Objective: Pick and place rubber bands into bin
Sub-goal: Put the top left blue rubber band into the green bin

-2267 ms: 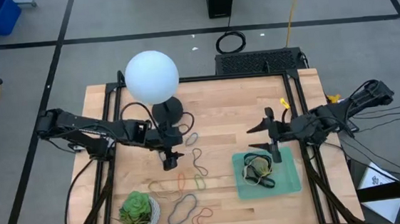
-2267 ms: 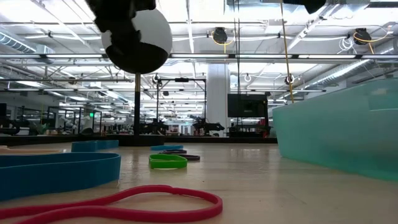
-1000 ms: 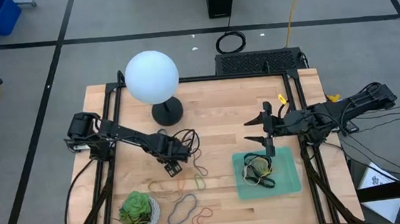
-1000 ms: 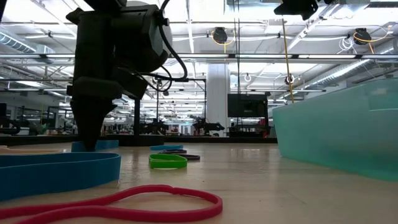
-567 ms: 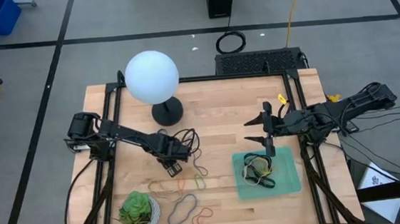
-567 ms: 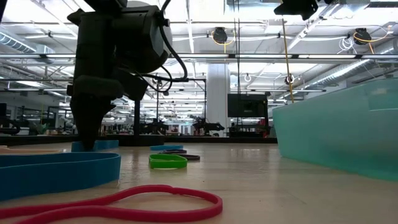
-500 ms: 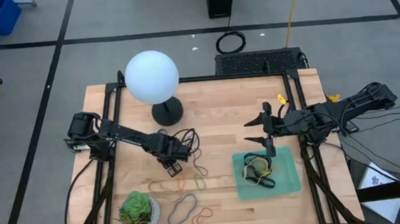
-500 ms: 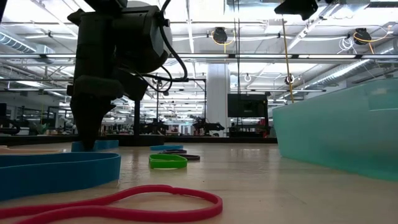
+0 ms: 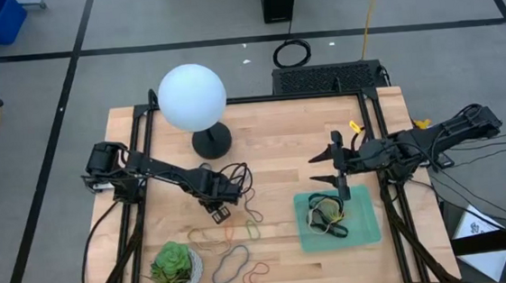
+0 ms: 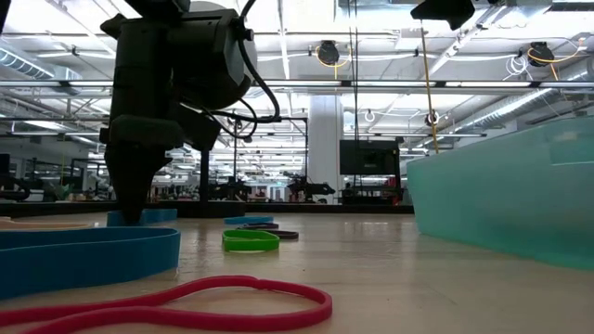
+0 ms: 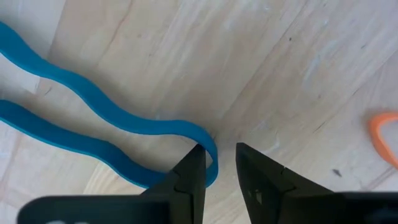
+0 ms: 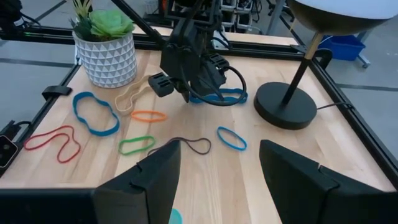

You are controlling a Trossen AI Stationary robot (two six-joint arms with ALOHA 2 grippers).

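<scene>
Two arms are seen over the pale wooden table, so the pickup step is judged to be in hand. The shallow mint-green translucent plastic bin, with a few bands already in it, sits below the right gripper, which is held wide and empty. The left gripper is narrowed down on the end loop of a wavy blue rubber band lying flat. Closing on the band is called for next, then a straight lift and a carry to the bin.
</scene>
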